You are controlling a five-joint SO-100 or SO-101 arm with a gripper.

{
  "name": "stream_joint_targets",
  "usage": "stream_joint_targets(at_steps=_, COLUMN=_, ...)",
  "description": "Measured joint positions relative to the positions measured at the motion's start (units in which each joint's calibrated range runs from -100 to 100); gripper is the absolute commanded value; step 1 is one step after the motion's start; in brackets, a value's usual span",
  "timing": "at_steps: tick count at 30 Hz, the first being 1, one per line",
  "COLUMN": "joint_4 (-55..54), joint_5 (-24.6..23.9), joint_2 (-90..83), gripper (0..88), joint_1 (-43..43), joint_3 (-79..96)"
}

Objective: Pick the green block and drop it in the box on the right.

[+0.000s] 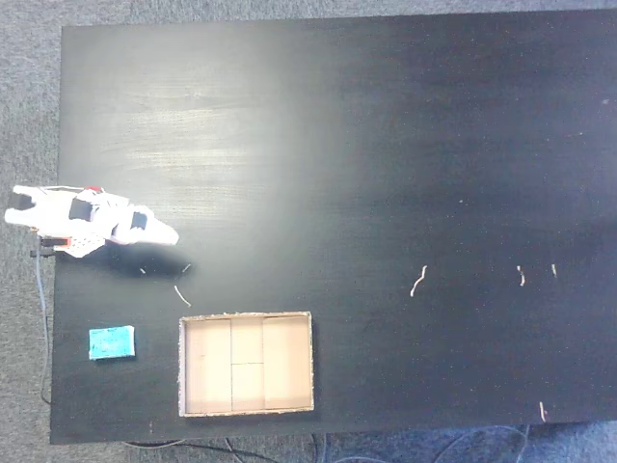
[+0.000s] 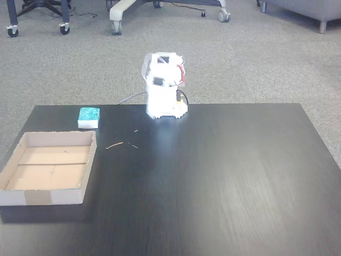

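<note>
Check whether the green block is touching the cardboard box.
Apart. In both fixed views a strip of bare black table separates the green block from the box; the block sits outside the box's wall, beside one short end.

One green block [image 1: 112, 342] is counted on the desk [image 1: 386, 145], and one box [image 1: 247, 413] is seen beside it. One white arm [image 1: 92, 222] is found at the desk's edge. Several small pale scraps, about seven, are scattered over the dark surface in the fixed view from above. Two wheeled chair bases are partly seen on the carpet.
</note>
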Motion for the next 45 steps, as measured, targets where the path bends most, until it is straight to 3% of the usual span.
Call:
stream_joint_targets(at_steps=7, joint_4=15.4, joint_5=-2.3, joint_2=38.5, gripper=59.5, joint_1=31.3, joint_3=-51.9)
stream_joint_targets(at_steps=11, joint_4=21.6, joint_5=-4.3, joint_2=59.9, gripper=69.0, joint_1=44.8, joint_3=-66.3)
stream_joint_targets(at_steps=14, joint_4=27.3, joint_5=-4.3, joint_2=73.6, gripper=69.5, joint_1=52.2, joint_3=-74.1)
stream_joint_targets(at_steps=20, joint_4=35.8, joint_5=-5.2, joint_2=91.2, gripper=68.6, joint_1=55.6, joint_3=-79.2)
stream_joint_targets(at_steps=29, joint_4=31.6, joint_5=-5.6, joint_2=111.5, gripper=60.1, joint_1=53.4, joint_3=-82.0)
stream_joint_targets(at_steps=38, joint_4=37.2, joint_5=-3.1, joint_2=114.1, gripper=34.5, joint_1=53.1, joint_3=-81.8)
stream_joint_targets(at_steps=45, joint_4=37.0, joint_5=-3.8, joint_2=112.5, gripper=22.7, joint_1=53.2, joint_3=-80.7)
